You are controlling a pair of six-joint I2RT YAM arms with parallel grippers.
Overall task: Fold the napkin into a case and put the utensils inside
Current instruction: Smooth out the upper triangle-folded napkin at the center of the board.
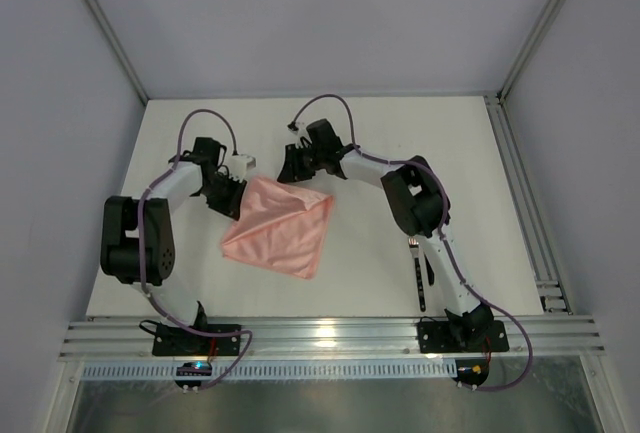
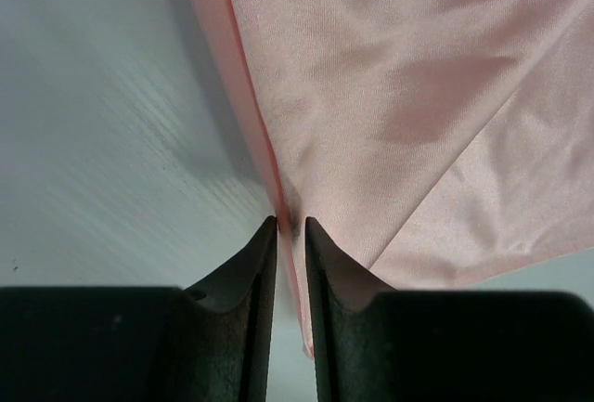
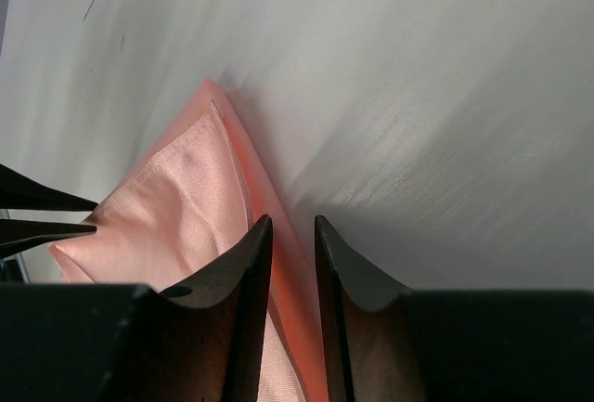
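Observation:
The salmon-pink napkin lies as a folded, diamond-like shape in the middle of the white table. My left gripper is at its far left corner. In the left wrist view the gripper is slightly open about the hemmed edge of the napkin. My right gripper is at the far top corner, and in the right wrist view it is part open at the edge of the napkin. The utensils, a fork with pale tines among them, lie beside the right arm and are partly hidden by it.
An aluminium rail runs along the near edge and another along the right side. Grey walls enclose the table on the left, back and right. The left gripper's fingertips show at the left edge of the right wrist view.

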